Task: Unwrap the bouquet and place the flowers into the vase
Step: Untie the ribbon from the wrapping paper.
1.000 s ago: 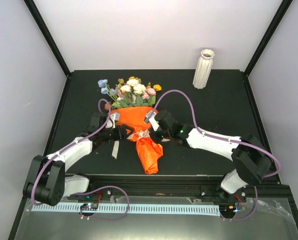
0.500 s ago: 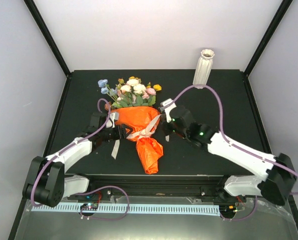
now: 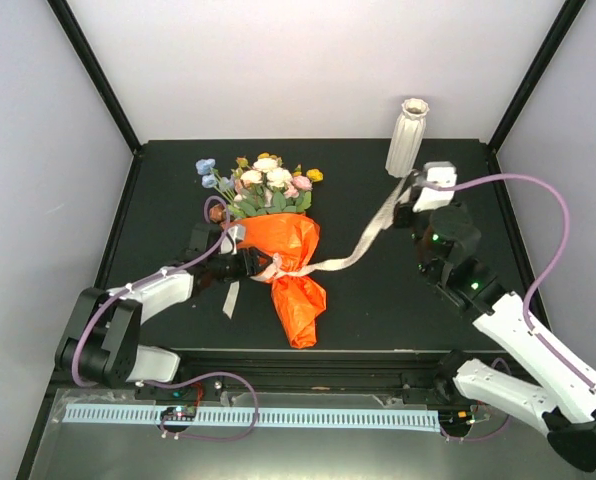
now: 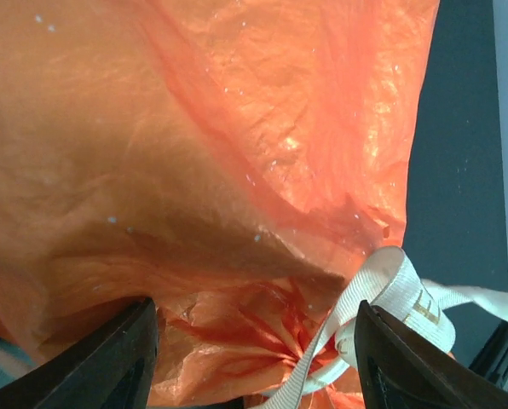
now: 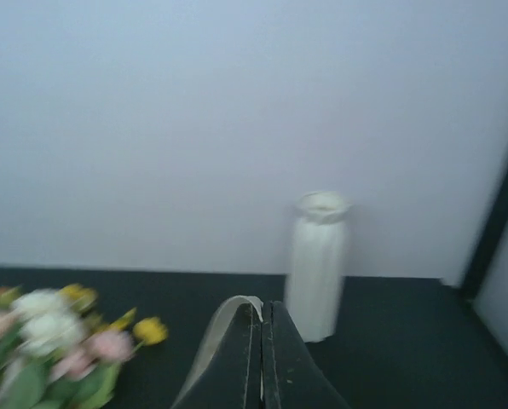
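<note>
Bouquet: I am seeing the bouquet lying flat on the dark table, left of centre, with its twisted tail pointing toward the arm bases.
Flowers: the flowers are poking out of the far end of the wrap, their pink, cream, yellow and pale blue heads fanning toward the back wall.
Left end effector: the left end effector is sitting low at the bouquet's left side, by the tied neck. In my left wrist view its fingers are standing spread, with the orange paper filling the gap. I cannot tell whether they are pressing on it.
Right end effector: the right end effector is hanging raised at the right, just in front of the vase, its fingers pressed together and pinching the ribbon's end.
Ribbon: the cream ribbon is stretching in a long strip from the bouquet's neck up to the right end effector.
Vase: the white ribbed vase is standing upright at the table's far right, well apart from the bouquet.
</note>
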Tool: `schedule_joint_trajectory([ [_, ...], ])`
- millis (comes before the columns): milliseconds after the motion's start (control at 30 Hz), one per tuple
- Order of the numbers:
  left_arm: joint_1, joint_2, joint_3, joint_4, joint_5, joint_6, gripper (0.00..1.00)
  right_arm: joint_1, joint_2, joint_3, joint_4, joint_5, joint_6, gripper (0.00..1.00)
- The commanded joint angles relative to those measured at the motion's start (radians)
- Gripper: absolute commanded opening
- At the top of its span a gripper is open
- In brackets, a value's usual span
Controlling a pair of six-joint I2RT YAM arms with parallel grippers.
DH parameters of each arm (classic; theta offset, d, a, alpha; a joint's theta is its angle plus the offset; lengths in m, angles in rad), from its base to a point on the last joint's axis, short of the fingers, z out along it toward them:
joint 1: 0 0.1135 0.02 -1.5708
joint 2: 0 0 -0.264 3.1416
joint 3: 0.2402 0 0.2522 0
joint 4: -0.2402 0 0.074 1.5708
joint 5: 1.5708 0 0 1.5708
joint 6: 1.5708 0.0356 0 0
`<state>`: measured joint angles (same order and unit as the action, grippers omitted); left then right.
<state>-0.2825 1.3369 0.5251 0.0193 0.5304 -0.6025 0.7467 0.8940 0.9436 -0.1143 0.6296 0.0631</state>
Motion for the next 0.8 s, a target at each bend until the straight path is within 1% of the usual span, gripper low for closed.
schedule_joint_trajectory([
  [0,-0.014,0.049,0.09,0.05,0.034,-0.036,0.64,-0.138,-0.003,0.051,0.089,0.031,-0.019,0.01],
  [167,-0.023,0.085,0.158,0.054,0.06,-0.064,0.63,-0.223,-0.006,0.092,0.022,0.039,0.032,0.01],
  [267,-0.027,0.069,0.181,0.034,0.055,-0.065,0.63,-0.307,-0.008,0.082,-0.031,0.045,0.084,0.01],
  [367,-0.027,0.042,0.198,-0.011,0.042,-0.047,0.63,-0.376,-0.014,0.057,-0.068,0.012,0.125,0.01],
  [467,-0.027,0.009,0.202,-0.064,0.027,-0.029,0.64,-0.392,-0.015,0.045,-0.129,-0.023,0.168,0.01],
  [600,-0.027,-0.048,0.176,-0.115,-0.002,-0.015,0.67,-0.392,-0.041,-0.021,-0.2,-0.11,0.243,0.01],
  [667,-0.027,-0.076,0.156,-0.128,-0.015,-0.009,0.69,-0.392,-0.053,-0.053,-0.238,-0.166,0.273,0.07],
  [733,-0.027,-0.101,0.14,-0.141,-0.006,-0.005,0.7,-0.392,-0.058,-0.071,-0.277,-0.23,0.282,0.18],
  [767,-0.027,-0.113,0.132,-0.15,0.001,0.001,0.71,-0.392,-0.055,-0.072,-0.308,-0.265,0.281,0.25],
])
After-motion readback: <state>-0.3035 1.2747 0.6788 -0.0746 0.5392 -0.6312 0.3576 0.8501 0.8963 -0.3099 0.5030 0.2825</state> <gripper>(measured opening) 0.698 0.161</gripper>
